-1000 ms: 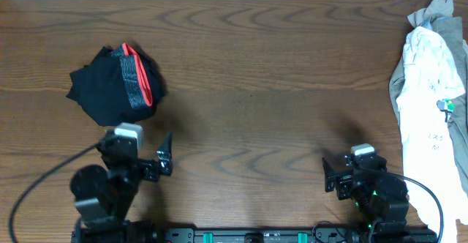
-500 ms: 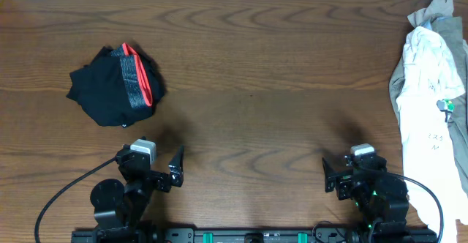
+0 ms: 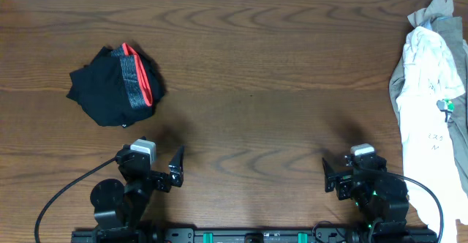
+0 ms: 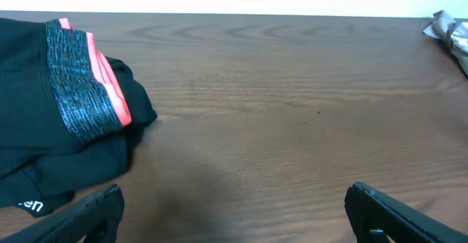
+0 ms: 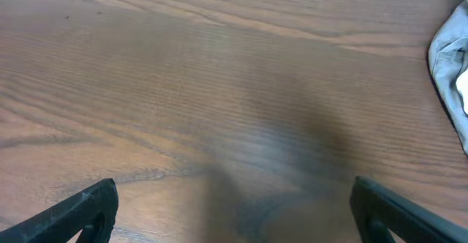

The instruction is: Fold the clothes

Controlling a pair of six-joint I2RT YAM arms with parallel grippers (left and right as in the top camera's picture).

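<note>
A folded black garment with a grey and red waistband point(image 3: 115, 84) lies on the table at the left; it also shows at the left of the left wrist view point(image 4: 62, 118). A pile of white and grey clothes point(image 3: 430, 104) lies along the right edge, its edge showing in the right wrist view point(image 5: 453, 75). My left gripper point(image 3: 173, 168) is open and empty near the front edge, below and right of the black garment. My right gripper point(image 3: 330, 177) is open and empty near the front edge, left of the pile.
The brown wooden table point(image 3: 278, 89) fills the view. Black cables run from each arm base at the front edge point(image 3: 58, 192).
My left arm drew back toward the front edge and a little to the right during the first half second, then stayed still. The right arm has not moved.
</note>
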